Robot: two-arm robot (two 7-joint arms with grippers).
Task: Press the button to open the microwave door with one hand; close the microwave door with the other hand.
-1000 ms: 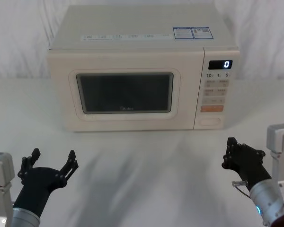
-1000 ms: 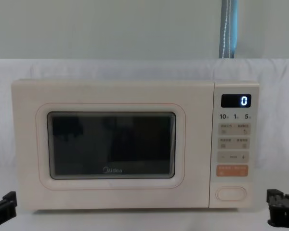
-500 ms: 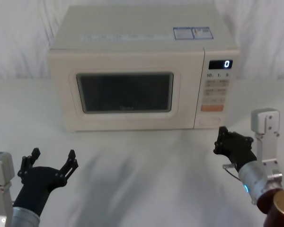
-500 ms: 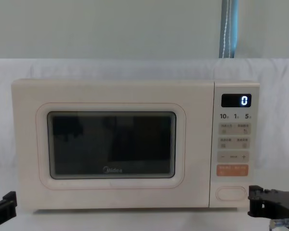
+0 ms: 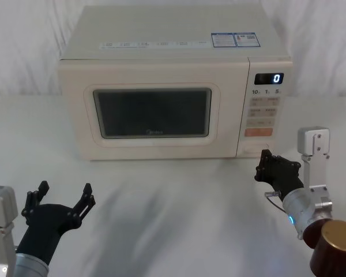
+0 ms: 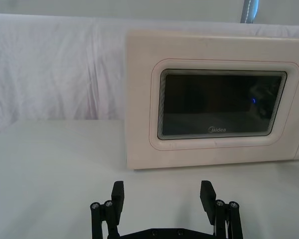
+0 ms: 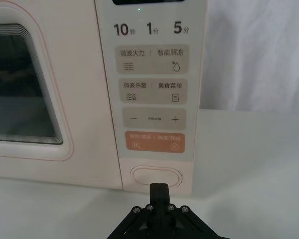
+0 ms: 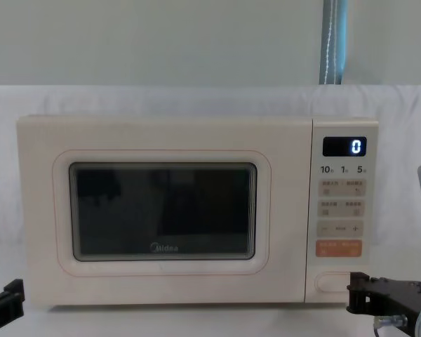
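Right pincer (image 7: 158,187), prongs pressed together, sits just before the button (image 7: 156,176) in its wrist view; head view shows left pincer (image 5: 59,200) spread apart, low on the tabletop (image 5: 173,219).

button (image 8: 335,282) half hidden behind right pincer (image 8: 353,295), left pincer (image 8: 7,296) edge-cropped

Cream door (image 5: 153,112) with a dark window (image 5: 153,112), cream button (image 7: 156,176) below an orange key (image 7: 154,142) and beige keys (image 7: 152,59). Display (image 5: 269,78) glows white on black. Both tools black: left tool (image 5: 60,199), right tool (image 5: 264,167). White cloth on the desk (image 5: 179,213).
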